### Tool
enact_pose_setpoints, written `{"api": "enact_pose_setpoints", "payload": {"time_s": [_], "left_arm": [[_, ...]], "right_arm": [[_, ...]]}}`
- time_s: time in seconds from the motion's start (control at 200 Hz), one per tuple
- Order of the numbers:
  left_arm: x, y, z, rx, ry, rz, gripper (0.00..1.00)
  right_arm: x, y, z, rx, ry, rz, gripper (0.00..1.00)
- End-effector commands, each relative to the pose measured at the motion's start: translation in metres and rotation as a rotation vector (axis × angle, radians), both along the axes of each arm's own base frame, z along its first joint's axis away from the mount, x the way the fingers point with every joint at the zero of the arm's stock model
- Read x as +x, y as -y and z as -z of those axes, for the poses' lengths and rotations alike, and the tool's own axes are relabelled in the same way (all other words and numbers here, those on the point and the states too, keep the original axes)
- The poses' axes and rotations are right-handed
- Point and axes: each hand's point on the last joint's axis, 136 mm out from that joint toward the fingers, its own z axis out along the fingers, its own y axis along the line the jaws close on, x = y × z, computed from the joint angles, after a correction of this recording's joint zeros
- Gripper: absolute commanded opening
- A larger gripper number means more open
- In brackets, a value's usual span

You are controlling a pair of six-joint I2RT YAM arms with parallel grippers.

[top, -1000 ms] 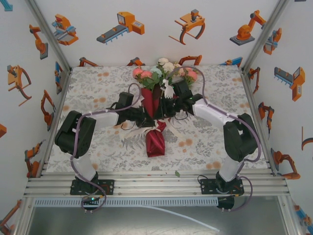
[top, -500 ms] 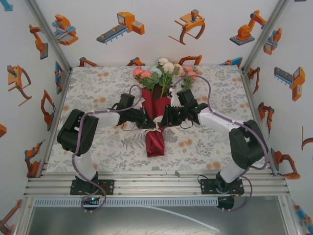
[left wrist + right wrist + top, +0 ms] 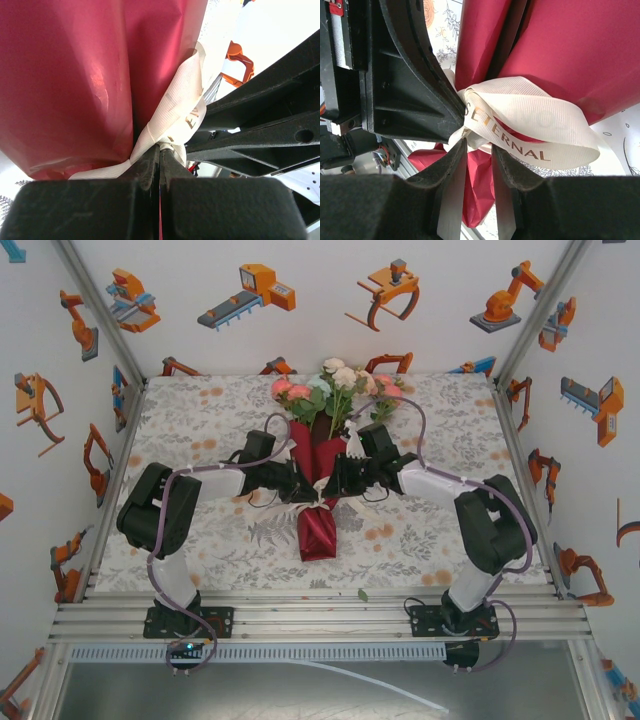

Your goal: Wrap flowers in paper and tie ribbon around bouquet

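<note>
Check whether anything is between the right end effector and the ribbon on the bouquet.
Nothing visible is. The right end effector has its tips at the ribbon, where it is knotted around the paper. The left end effector, shut on the ribbon, sits alongside, not between.

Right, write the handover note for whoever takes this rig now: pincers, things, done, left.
Left pincer: shut on the ribbon at the cone's waist.
Right pincer: jaws slightly apart at the ribbon's crossing; grip unclear.
Flowers sit in the paper cone, lying on the table, blooms toward the far side.
Done: wrapping; ribbon looped round the cone.
Left: probably finish and tighten the tie, then let go.
</note>
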Motion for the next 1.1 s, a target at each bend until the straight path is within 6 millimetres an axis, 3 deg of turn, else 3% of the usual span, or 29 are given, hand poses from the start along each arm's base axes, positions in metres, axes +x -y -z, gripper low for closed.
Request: {"api": "enact_pose_setpoints", "payload": {"time_s": [0.0, 0.406, 0.826, 0.956, 1.091], "left_arm": [[0.001, 0.005, -0.014, -0.026, 0.028, 0.029, 0.00], [0.002, 0.007, -0.019, -0.047, 0.042, 0.034, 0.00], [0.004, 0.002, -0.021, -0.062, 0.049, 0.012, 0.00], [0.005, -0.003, -0.021, -0.047, 0.067, 0.001, 0.25], [0.004, -0.011, -0.025, -0.030, 0.090, -0.002, 0.30]], "right_arm": [[0.005, -0.001, 0.001, 0.018, 0.006, 0.013, 0.29], [0.001, -0.008, 0.015, 0.047, -0.046, -0.015, 0.35], [0.001, -0.007, 0.012, 0.048, -0.031, -0.014, 0.00], [0.001, -0.002, 0.010, 0.012, 0.000, -0.014, 0.00], [0.002, 0.004, 0.007, -0.026, 0.021, -0.006, 0.00]]}}
